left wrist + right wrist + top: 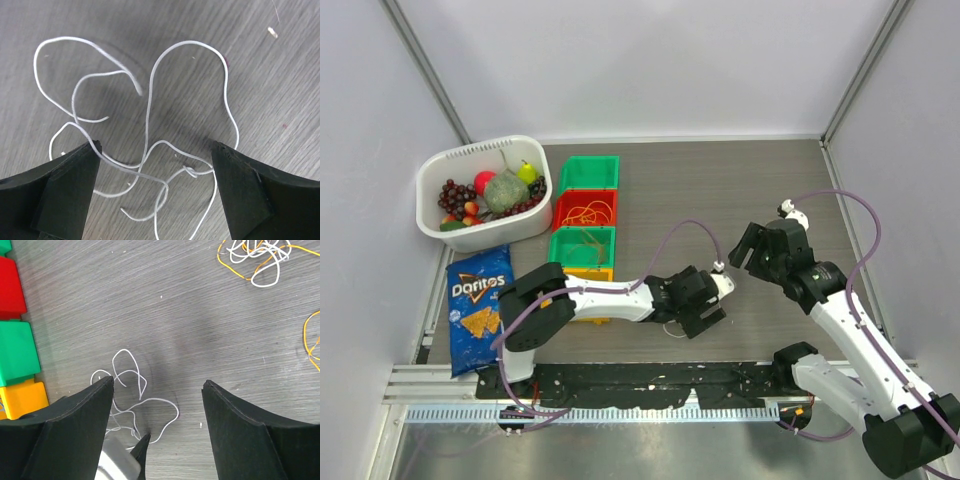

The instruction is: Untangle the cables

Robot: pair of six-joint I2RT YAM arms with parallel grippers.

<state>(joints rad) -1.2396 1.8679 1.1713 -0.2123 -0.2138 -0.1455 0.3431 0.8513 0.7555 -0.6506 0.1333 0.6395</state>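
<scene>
One white cord (149,115) lies loose on the grey table (200,315). It is curled in soft loops that cross over each other, and there seems to be a tiny knot near one side. The left gripper (156,146) hangs right over it with its jaws spread wide, one on each side of the loops, and it holds nothing. The right gripper (158,381) is near it, and its jaws are wide and bare too. Farther off on the table sits a bunch of orange and white cords (257,255), all mixed up, and one more orange cord (305,337) peeks in at the edge. A green bin (17,352) stands off to the other side. I think the white cord is free of the bunch, so this step looks about done. Next, the left gripper needs to pinch the loose white cord and lift it away.
</scene>
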